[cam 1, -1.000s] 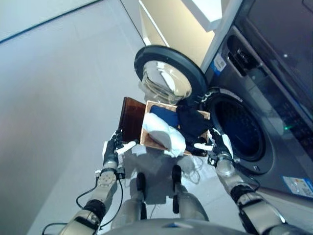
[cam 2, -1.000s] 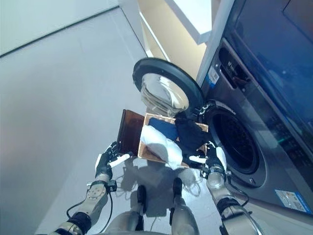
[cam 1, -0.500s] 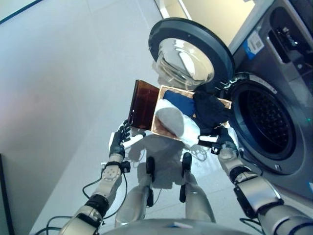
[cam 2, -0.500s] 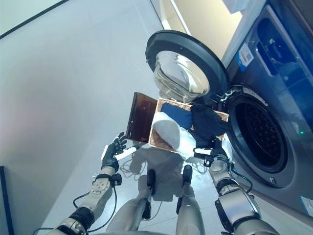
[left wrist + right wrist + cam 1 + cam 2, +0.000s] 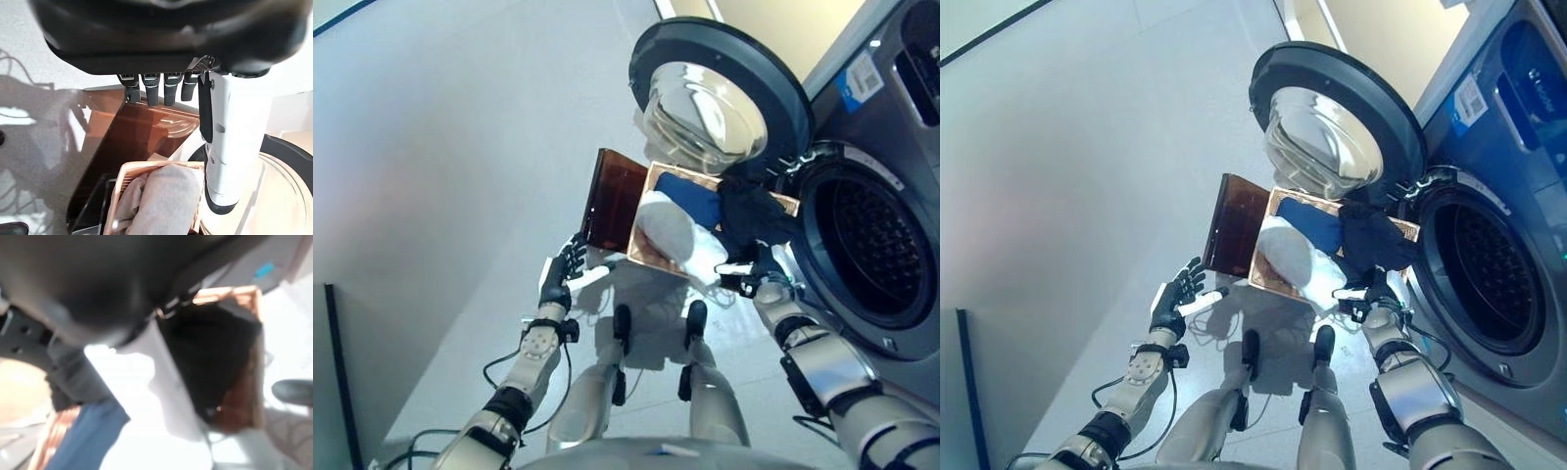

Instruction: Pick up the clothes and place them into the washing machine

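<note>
A shallow wicker basket (image 5: 655, 263) rests on a dark brown box (image 5: 610, 201) beside the washing machine. It holds a white garment (image 5: 671, 230), a blue one (image 5: 690, 196) and a black one (image 5: 754, 220) that hangs over the side nearest the drum. My left hand (image 5: 560, 279) is open and empty, just short of the box's near corner; its straight fingers (image 5: 156, 88) point at the box (image 5: 132, 132). My right hand (image 5: 761, 277) is open at the basket's near right corner, with its white thumb (image 5: 166, 382) beside the black garment (image 5: 215, 357).
The washing machine's round door (image 5: 720, 98) stands open behind the basket. The dark drum opening (image 5: 876, 250) lies right of the basket. Pale grey floor (image 5: 431, 176) spreads to the left. A dark strip (image 5: 337, 382) runs along the lower left edge.
The whole picture has shifted, so the camera has moved. The left hand has come a little closer to the box's corner. The right hand stays at the basket's near right corner.
</note>
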Robot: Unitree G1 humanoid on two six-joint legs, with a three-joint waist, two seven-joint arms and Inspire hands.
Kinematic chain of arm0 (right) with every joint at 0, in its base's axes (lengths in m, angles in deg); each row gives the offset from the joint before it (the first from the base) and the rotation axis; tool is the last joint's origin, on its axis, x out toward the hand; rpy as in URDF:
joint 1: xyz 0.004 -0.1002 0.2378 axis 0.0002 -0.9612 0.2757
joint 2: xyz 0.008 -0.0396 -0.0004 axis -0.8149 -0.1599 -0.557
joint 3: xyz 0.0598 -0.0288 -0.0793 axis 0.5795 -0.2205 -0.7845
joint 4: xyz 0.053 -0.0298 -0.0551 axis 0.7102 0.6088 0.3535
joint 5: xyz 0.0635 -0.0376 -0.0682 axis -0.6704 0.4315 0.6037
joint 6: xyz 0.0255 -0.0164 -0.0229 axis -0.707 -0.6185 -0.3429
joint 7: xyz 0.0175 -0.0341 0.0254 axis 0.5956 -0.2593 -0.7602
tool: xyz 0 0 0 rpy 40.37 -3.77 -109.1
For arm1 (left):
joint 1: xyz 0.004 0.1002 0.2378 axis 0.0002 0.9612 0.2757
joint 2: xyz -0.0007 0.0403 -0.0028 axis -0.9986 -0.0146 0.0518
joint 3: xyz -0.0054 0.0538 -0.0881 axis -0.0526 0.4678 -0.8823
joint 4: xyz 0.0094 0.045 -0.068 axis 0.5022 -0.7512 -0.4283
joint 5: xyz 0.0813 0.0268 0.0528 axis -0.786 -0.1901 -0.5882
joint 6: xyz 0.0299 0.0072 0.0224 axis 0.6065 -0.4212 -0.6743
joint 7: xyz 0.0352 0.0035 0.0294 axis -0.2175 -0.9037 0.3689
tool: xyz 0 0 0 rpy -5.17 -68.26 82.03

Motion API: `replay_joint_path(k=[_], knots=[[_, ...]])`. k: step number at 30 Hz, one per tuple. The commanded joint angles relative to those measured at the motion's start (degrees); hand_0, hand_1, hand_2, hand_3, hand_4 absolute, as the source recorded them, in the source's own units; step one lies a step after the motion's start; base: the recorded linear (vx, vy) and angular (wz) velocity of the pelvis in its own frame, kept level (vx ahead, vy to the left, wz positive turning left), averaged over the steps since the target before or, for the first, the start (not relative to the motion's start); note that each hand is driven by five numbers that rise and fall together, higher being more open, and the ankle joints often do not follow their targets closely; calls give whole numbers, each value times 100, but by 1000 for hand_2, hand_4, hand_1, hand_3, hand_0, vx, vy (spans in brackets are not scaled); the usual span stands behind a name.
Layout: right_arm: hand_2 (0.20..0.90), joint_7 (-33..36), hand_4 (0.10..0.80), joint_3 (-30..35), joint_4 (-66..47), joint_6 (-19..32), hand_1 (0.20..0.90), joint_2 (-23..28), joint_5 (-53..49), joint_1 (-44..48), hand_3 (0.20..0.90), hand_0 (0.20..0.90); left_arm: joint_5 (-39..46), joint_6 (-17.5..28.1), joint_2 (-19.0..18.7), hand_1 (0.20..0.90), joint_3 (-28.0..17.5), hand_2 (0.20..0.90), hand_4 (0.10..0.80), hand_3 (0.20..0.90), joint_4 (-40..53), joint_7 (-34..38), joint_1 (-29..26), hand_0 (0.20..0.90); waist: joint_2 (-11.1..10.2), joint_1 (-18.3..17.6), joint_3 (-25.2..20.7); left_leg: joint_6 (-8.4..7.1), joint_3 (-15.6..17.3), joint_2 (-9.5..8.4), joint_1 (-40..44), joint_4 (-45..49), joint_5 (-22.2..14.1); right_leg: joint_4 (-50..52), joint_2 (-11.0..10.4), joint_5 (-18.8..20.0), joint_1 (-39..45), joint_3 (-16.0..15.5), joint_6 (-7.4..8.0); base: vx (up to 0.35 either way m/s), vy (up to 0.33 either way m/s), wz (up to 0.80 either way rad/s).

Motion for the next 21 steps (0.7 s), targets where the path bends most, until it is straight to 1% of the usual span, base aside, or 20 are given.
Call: replay_joint_path(k=[1,5,6,7,8,9,10,11,16,21], knots=[[900,-27,800,-67,66,114,900,53,70,559,900,900,-159,268,-152,900,242,900,800,900,503,-13,-228,900,-133,146,-199,-283,-79,-367,-20,-48,-114,-28,-620,292,-55,212,515,0,0,0],[900,-46,800,4,64,118,900,36,-25,511,900,900,-179,263,-159,900,280,900,800,900,582,-36,-220,900,-61,186,-222,-282,-91,-418,-95,-48,-104,-28,-663,313,-137,213,524,19,32,1],[744,-50,688,10,52,119,744,33,-47,510,744,744,-179,259,-159,900,285,900,800,900,604,-37,-216,900,-45,193,-229,-285,-89,-423,-122,-48,-99,-28,-675,321,-164,212,528,12,35,-1],[628,-51,606,7,41,121,628,25,-59,516,628,628,-186,257,-154,900,289,900,800,900,594,-33,-219,900,-34,198,-235,-289,-85,-430,-144,-48,-96,-28,-678,322,-187,220,533,0,0,0],[549,-51,549,7,40,121,549,25,-59,516,549,549,-186,257,-154,900,289,900,800,900,594,-32,-219,900,-35,199,-237,-288,-84,-430,-147,-48,-96,-28,-678,323,-189,221,533,12,24,-6],[373,-50,424,-22,1,131,373,0,-62,530,373,373,-200,259,-152,900,309,900,800,900,538,-16,-243,900,-16,199,-233,-295,-65,-438,-189,-48,-91,-28,-685,337,-239,226,540,11,25,-6],[225,-38,318,-25,-22,133,225,-6,-58,546,225,225,-194,260,-150,900,316,900,800,900,533,-8,-250,900,-3,189,-232,-301,-54,-443,-205,-48,-86,-28,-688,342,-258,240,539,11,25,-6],[200,-38,300,-25,-23,133,200,-6,-58,546,200,200,-194,260,-149,900,316,900,800,900,533,-8,-251,900,-3,189,-233,-301,-53,-443,-207,-48,-86,-28,-688,342,-259,241,539,15,22,-4],[200,24,300,78,-5,148,200,-54,-93,514,200,200,-217,263,-121,900,336,900,800,900,542,24,-209,900,56,179,-235,-302,-25,-464,-240,-48,-91,-28,-709,339,-305,265,551,14,16,-4],[200,39,300,122,15,163,200,-20,-100,543,200,200,-214,271,-115,900,340,900,800,900,536,11,-152,900,59,159,-271,-297,-7,-483,-242,-48,-105,-28,-725,337,-320,287,559,6,12,-3]])
